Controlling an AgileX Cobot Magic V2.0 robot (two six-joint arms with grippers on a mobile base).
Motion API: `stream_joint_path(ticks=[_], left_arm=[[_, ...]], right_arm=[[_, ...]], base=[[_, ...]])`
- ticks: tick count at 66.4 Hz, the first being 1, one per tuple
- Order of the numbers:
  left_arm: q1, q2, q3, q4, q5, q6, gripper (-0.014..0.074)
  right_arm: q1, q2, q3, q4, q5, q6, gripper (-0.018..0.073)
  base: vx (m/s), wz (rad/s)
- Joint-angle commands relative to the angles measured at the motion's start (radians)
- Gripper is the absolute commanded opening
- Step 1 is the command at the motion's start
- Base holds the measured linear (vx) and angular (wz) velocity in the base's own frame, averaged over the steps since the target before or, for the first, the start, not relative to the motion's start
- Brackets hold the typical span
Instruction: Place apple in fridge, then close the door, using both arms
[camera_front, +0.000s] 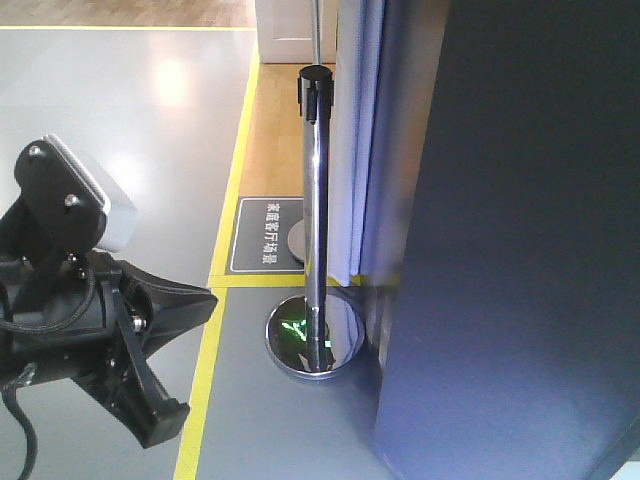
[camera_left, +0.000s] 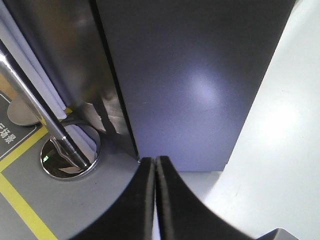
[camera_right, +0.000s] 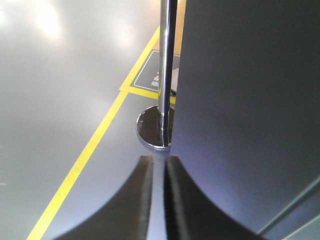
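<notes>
- Left gripper (camera_left: 155, 165): jaws pressed together, empty, near the fridge (camera_left: 200, 75).
- Right gripper (camera_right: 159, 167): jaws nearly closed, empty, beside the fridge, near the post (camera_right: 166, 55).

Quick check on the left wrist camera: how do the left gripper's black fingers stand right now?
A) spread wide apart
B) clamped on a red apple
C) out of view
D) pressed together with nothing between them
D: in the left wrist view the left gripper's two black fingers lie side by side with only a thin seam between them, empty, pointing at the tall dark grey fridge panel.
</notes>
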Motion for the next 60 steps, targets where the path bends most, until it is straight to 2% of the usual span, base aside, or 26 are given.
stream_joint_path(ticks=[1,6,23,30,38,45,50,60], left_arm=[[-0.002,-0.016,-0.026,-0.011,-0.060,-0.007,-0.0006],[-0.002,-0.016,-0.026,-0.011,-0.060,-0.007,-0.0006],[-0.002,-0.016,-0.026,-0.011,-0.060,-0.007,-0.0006],[-0.002,-0.016,-0.026,-0.011,-0.060,-0.007,-0.0006],[-0.002,-0.016,-0.026,-0.011,-0.060,-0.007,-0.0006],[-0.002,-0.016,-0.026,-0.011,-0.060,-0.007,-0.0006],[-0.002,-0.016,-0.026,-0.011,-0.060,-0.007,-0.0006],[-0.002,-0.016,-0.026,-0.011,-0.060,-0.007,-0.0006]], right_arm=[[-0.002,0.045,-0.025,-0.032,-0.081,0.015,-0.0011],[-0.002,0.081,-0.026,-0.114,-0.092,0.076,-0.0009],[-0.002,0.265,-0.034,-0.659,-0.091,0.537,-0.0004],[-0.003,0.341,-0.079,-0.769,-0.084,0.638,-0.0003],[-0.022,0.431,-0.158,-0.838,-0.095,0.644,-0.0002],[-0.100,0.519,-0.248,-0.863,-0.125,0.627,-0.0002],[-0.178,0.568,-0.297,-0.848,-0.203,0.589,-0.0002],[-0.351,0.677,-0.378,-0.737,-0.373,0.524,-0.0002]], base=[[0.00,0.00],[0.00,0.00],[0.00,0.00],[0.00,0.00],[0.00,0.00],[0.00,0.00],[0.00,0.00],[0.00,0.00]])
